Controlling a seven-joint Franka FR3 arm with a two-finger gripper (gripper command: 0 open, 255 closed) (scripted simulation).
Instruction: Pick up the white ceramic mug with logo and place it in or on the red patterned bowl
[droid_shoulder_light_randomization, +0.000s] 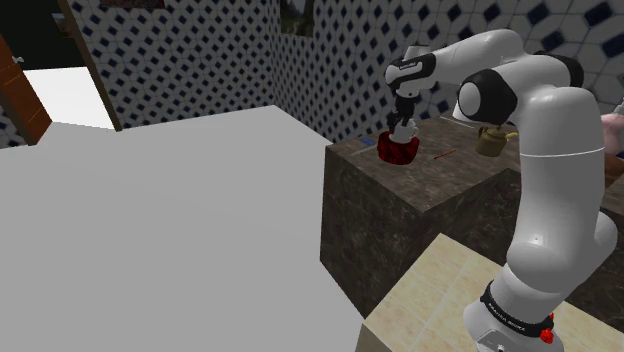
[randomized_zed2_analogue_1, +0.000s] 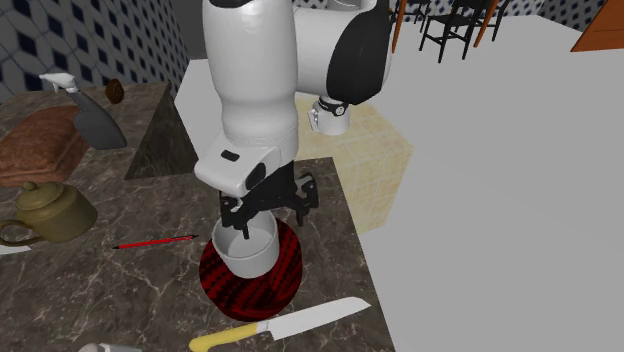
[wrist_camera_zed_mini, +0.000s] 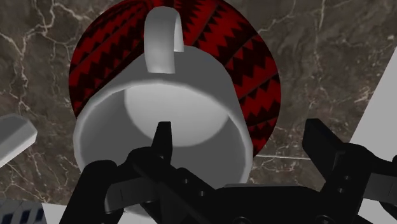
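The white mug (wrist_camera_zed_mini: 167, 108) sits upright inside the red bowl (wrist_camera_zed_mini: 254, 83) with black zigzag bands, its handle pointing away from my hand. In the wrist view my gripper (wrist_camera_zed_mini: 241, 137) is open just above the mug's rim. One fingertip (wrist_camera_zed_mini: 164, 135) hangs over the mug's hollow and the other stands outside its wall, neither touching it. The second exterior view shows my gripper (randomized_zed2_analogue_1: 265, 212) right over the mug (randomized_zed2_analogue_1: 245, 252) in the bowl (randomized_zed2_analogue_1: 262, 285) on the dark marble counter (randomized_zed2_analogue_1: 120, 300). From the shoulder view my gripper (droid_shoulder_light_randomization: 402, 112) hovers over the bowl (droid_shoulder_light_randomization: 398, 152).
A yellow-handled knife (randomized_zed2_analogue_1: 285, 324) lies in front of the bowl, and a thin red stick (randomized_zed2_analogue_1: 155, 241) beside it. A brass teapot (randomized_zed2_analogue_1: 50, 210), a brown loaf (randomized_zed2_analogue_1: 40, 145) and a spray bottle (randomized_zed2_analogue_1: 88, 112) stand further along the counter. The counter's edge drops to the floor close to the bowl.
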